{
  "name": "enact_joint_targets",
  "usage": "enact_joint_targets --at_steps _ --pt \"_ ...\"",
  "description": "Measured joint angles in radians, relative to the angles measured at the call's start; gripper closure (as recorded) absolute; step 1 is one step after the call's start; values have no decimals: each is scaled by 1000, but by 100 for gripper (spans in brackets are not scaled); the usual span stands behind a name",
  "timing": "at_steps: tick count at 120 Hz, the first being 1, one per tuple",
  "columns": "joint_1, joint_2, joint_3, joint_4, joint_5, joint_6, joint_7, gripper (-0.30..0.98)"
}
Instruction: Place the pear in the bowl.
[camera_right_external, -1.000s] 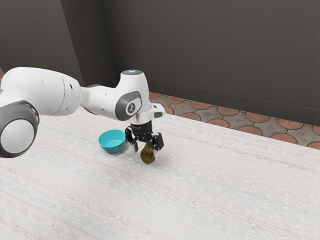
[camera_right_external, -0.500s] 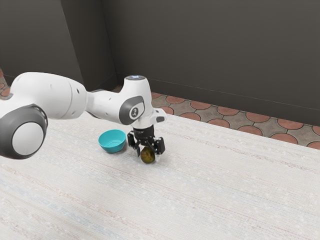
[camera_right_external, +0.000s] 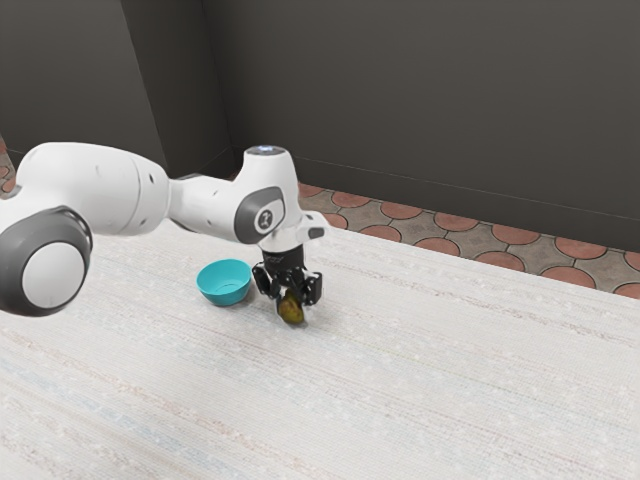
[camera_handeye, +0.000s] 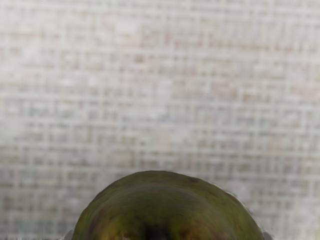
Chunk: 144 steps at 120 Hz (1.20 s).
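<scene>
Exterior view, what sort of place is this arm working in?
Probably a plain indoor room, perhaps a hall or dining space: bare dark walls, a floor of reddish and grey tiles, and a pale, streaked table.

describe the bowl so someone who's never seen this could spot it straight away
Start at the pale, faintly streaked table and find the black gripper above it. Just toward the exterior view's left of that sits a round, open bowl. It is bright turquoise and hollow, unlike the dark olive-brown pear at the gripper.
</scene>
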Motion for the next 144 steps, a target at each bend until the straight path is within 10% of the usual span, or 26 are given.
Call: enact_joint_targets --at_steps 58,144 --pt "116 -214 -1 -59 51 -109 -40 59" --pt "198 -70 2 93 79 -180 -44 56"
